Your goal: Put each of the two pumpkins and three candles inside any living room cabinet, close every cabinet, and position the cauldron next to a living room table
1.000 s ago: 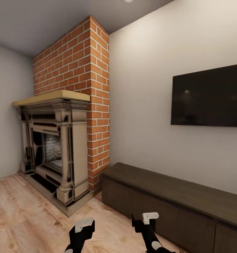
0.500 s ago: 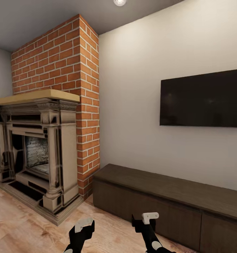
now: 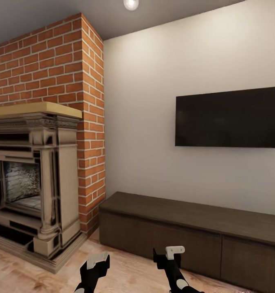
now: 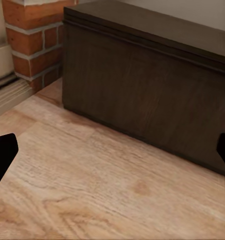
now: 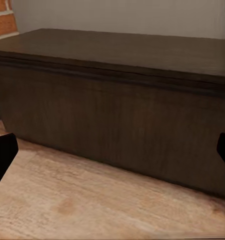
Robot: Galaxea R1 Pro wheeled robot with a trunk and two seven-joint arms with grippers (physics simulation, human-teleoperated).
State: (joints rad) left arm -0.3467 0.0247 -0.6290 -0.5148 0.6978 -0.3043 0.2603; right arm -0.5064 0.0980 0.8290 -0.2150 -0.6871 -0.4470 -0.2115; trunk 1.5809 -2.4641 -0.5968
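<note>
Cabinet (image 3: 194, 228) stands closed against the wall, beside the brick fireplace (image 3: 35, 179). Left claw (image 3: 95, 262) and right claw (image 3: 166, 254) hang released, holding nothing, above the floor (image 3: 125, 276).

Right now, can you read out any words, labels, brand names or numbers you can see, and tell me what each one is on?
There are none to read.
The television screen is dark and blank, with no logo visible.
The cabinet fronts and top are plain dark wood, also in both wrist views.
The fireplace and brick chimney carry no lettering.
Neither the left end effector nor the right end effector shows any marking.
</note>
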